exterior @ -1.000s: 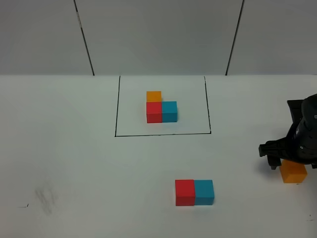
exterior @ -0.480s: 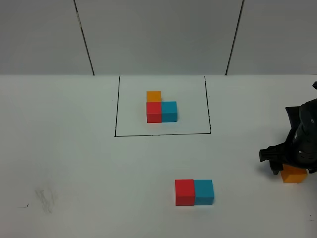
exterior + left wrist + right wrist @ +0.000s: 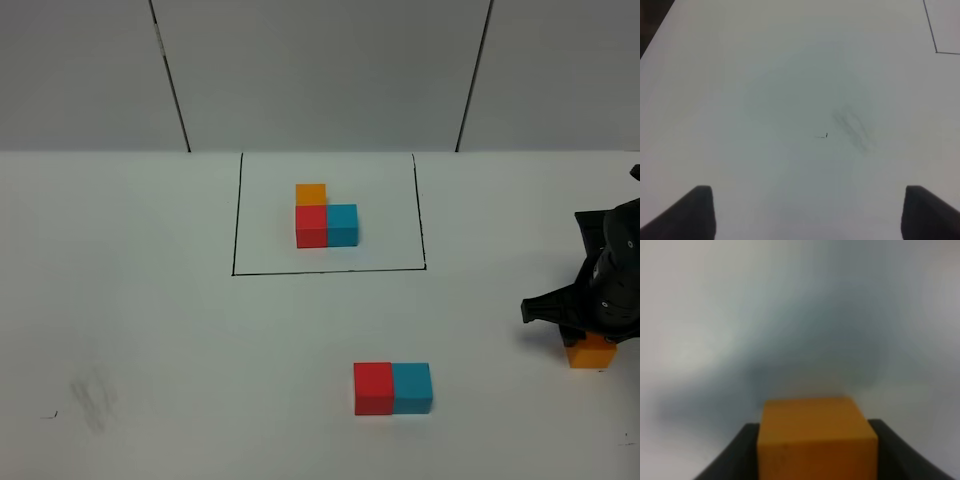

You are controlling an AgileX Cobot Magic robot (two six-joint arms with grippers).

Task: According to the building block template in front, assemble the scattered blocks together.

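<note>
while clasped, orange block (image 3: 817,437) (matte)

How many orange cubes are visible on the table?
2. One matte orange cube adjoins the red cube inside the black drawn rectangle; the other orange cube sits between the fingers of the right gripper.

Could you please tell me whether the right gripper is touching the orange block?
Touching: the right wrist view shows both fingers flush against the orange block.

We log the left gripper (image 3: 807,217) with its dark fingertips (image 3: 695,215) set wide apart over the white table (image 3: 765,75), a small black mark (image 3: 826,135) just beside a grey smudge (image 3: 855,129), and one corner of a black drawn line (image 3: 935,49).
</note>
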